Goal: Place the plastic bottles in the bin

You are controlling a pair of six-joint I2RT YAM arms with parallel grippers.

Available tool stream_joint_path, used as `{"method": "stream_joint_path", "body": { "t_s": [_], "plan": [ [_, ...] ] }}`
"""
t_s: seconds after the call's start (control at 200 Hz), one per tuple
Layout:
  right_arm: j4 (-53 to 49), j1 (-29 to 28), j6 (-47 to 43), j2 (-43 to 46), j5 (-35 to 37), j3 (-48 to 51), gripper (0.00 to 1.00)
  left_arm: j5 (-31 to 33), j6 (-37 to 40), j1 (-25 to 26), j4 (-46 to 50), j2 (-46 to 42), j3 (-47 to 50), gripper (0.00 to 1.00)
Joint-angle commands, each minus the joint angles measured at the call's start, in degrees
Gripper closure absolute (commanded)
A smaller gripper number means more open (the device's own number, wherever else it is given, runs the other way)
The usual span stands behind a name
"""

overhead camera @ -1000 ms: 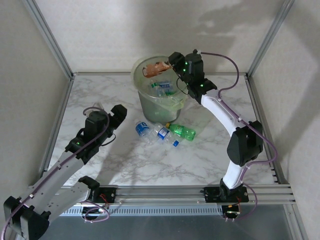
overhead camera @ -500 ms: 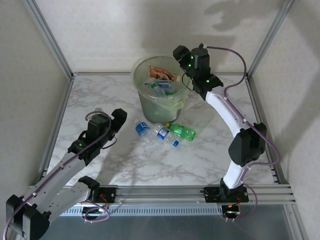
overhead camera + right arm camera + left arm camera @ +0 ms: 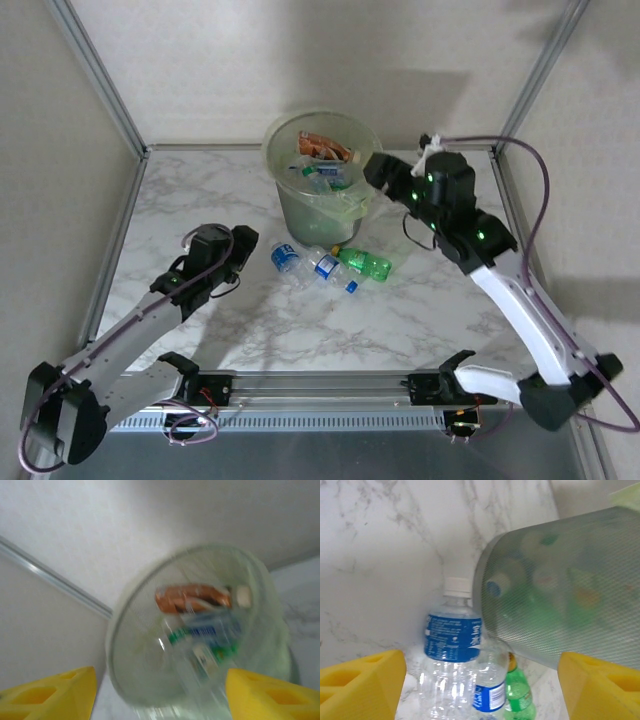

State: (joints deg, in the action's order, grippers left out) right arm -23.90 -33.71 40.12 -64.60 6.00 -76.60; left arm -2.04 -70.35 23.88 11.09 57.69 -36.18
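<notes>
**Bin**: stands upright at the far middle of the table. It is pale green and translucent, with a thin liner folded over its rim.

**Contents:** an orange-red labelled bottle lies on top, and blue-labelled and green bottles are packed beneath it. The right wrist view looks down into the opening, but it is blurred.

**Bottles on the table:** three lie in a row just in front of the base of the bin.
- The first clear bottle is on the left and has a blue label. In the left wrist view its white cap points away from the camera, just beside the bin wall.
- The second clear bottle is also blue-labelled and lies against the first.
- The green bottle is on the right, close to the second.

**Left gripper**: low over the table, left of the row and facing it, apart from the first clear bottle. Jaws spread wide — nothing between the yellow pads.

**Right gripper**: raised just beside the right rim of the bin, aimed at the opening. Jaws partly open and empty.
</notes>
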Motion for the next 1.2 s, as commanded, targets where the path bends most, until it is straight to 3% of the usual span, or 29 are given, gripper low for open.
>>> {"method": "stream_joint_path", "body": {
  "t_s": [0.0, 0.205, 0.315, 0.385, 0.481, 0.991, 1.192],
  "plan": [
    [-7.54, -0.7, -1.94, 4.03, 0.25, 6.83, 0.3, 0.17, -2.25, 0.7, 2.88, 2.51, -1.5, 0.2],
    [-6.65, -0.76, -1.51, 10.77, 0.24, 16.41, 0.24, 0.91, 1.66, 2.51, 3.45, 13.71, -6.74, 0.16],
    [-6.34, -0.8, -3.2, 9.78, 0.25, 17.01, 0.22, 0.53, 3.02, 3.87, 3.52, 19.69, -10.5, 0.15],
    [-6.61, -0.77, -4.42, 8.43, 0.07, 16.23, 0.22, 1.93, 4.48, 5.13, 4.85, 22.8, -13.2, 0.08],
    [-6.37, -0.77, -5.39, 7.34, 0.09, 15.81, 0.22, 3.06, 5.74, 6.07, 6.29, 26.51, -15.35, 0.09],
    [-3.96, -0.7, -3.91, 6.24, -1.72, 15.68, 0.2, 0.47, 7.68, 6.8, 2.32, 35.27, -14.97, 0.1],
    [-4.04, -0.66, -3.47, 6.14, -2.21, 15.36, 0.2, 0.1, 8.5, 7.06, 3.32, 34.83, -12.76, 0.18]
  ]
}}
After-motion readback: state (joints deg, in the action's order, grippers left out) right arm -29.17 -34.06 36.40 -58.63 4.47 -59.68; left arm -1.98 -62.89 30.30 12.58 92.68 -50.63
